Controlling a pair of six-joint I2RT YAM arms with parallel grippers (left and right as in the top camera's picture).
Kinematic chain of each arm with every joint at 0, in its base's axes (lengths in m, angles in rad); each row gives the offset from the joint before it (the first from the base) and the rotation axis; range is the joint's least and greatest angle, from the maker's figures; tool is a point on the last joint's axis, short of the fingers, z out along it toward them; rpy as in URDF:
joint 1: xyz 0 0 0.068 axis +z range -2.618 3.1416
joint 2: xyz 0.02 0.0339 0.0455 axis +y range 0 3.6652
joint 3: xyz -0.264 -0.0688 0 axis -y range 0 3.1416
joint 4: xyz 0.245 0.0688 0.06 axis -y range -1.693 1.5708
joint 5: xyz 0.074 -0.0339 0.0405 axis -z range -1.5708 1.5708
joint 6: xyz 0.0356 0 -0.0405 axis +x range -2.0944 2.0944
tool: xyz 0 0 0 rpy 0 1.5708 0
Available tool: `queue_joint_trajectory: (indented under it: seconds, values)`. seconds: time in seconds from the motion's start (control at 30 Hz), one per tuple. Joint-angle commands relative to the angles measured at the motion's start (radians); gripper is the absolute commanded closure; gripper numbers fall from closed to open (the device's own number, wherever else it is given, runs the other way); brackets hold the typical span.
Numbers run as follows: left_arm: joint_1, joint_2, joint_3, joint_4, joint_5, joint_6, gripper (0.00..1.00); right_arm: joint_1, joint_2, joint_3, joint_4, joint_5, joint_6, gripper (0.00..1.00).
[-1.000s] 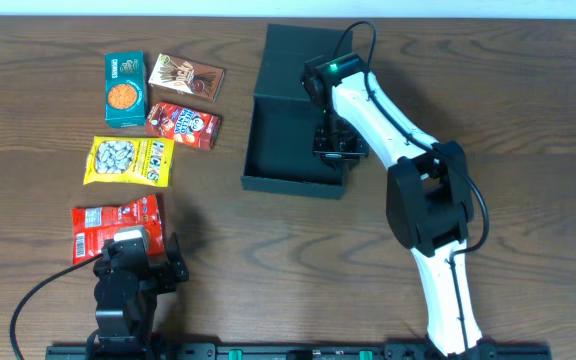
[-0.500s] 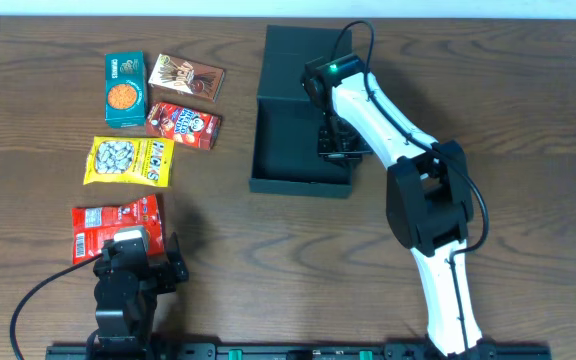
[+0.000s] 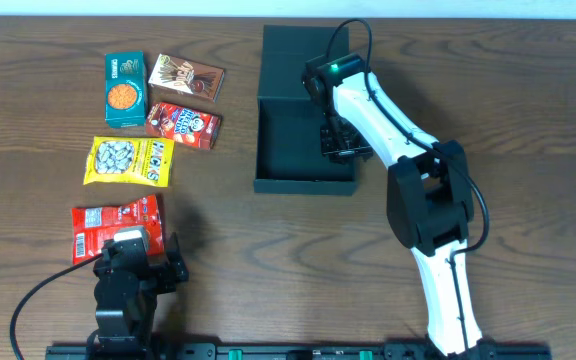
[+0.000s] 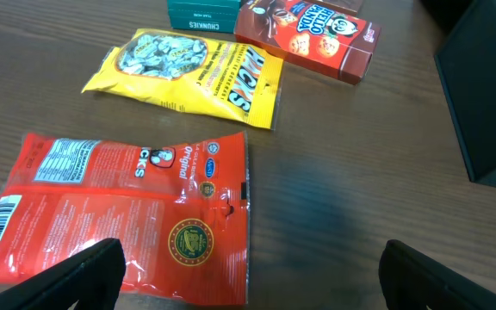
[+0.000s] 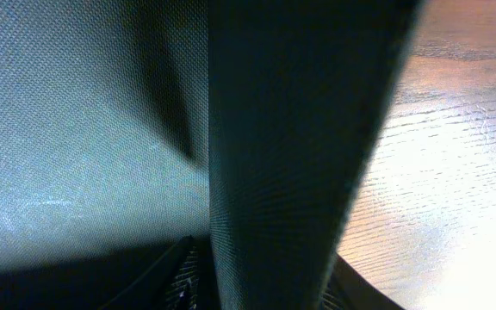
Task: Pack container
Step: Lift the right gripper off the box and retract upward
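The container [image 3: 293,140], a shallow black box with its flap lid lying open behind it, sits at the table's centre back. My right gripper [image 3: 343,138] straddles its right wall. In the right wrist view that dark wall [image 5: 300,129] fills the space between the two fingers of the right gripper [image 5: 269,275], and I cannot see whether the pads press on it. My left gripper [image 4: 248,275] hovers low at the front left with its jaws wide apart and nothing between them, just over the edge of a red snack packet [image 4: 119,215].
Left of the container lie a yellow packet [image 3: 128,160], a red cookie box [image 3: 182,124], a brown box [image 3: 185,77] and a small teal box [image 3: 125,88]. The red packet [image 3: 116,226] lies nearest the left arm. The right arm reaches over the table's right half.
The container has slid a little to the right and squared up with the table edge, with the right gripper on its wall. The left arm has not moved.
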Motion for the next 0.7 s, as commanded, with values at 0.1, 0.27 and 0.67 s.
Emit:
queue_joint_trajectory:
  seconds: [0.1, 0.27, 0.67]
  values:
    - [0.004, -0.006, -0.009, 0.0, -0.003, -0.008, 0.05, -0.021, -0.013, 0.046, -0.015, -0.02, -0.006, 0.56]
    - [0.004, -0.006, -0.009, 0.0, -0.003, -0.008, 0.05, -0.05, -0.092, 0.185, -0.022, -0.041, -0.007, 0.41]
    - [0.004, -0.006, -0.009, 0.0, -0.003, -0.008, 0.05, -0.155, -0.289, 0.227, 0.106, -0.054, -0.175, 0.01]
